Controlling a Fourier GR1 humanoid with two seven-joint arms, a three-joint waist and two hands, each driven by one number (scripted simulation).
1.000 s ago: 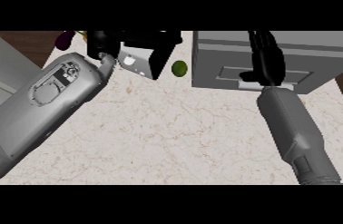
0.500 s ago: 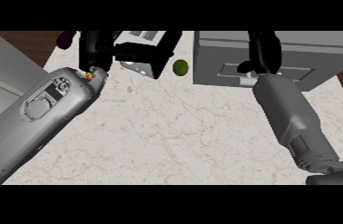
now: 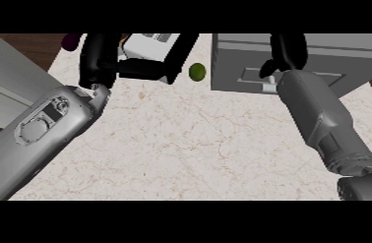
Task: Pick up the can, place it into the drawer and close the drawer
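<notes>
No can shows anywhere in the head view. The grey drawer unit (image 3: 327, 55) stands at the upper right, its front panel carrying a pale handle (image 3: 266, 75). My right hand (image 3: 288, 52) lies over that front just above the handle, fingers straight and pointing away from me, touching the panel. At the upper left my left hand (image 3: 100, 60) is raised and open, fingers spread. A white boxy thing (image 3: 150, 44) shows between its fingers; whether it touches the hand is unclear.
A small green round fruit (image 3: 197, 71) lies on the marble counter (image 3: 189, 148) between the left hand and the drawer unit. A purple object (image 3: 70, 40) peeks in at the far upper left. A grey slab (image 3: 18, 84) borders the counter's left side.
The drawer front and its handle slid away from me under the right hand. The left forearm and hand moved back toward me and slightly left. The green fruit stayed put.
</notes>
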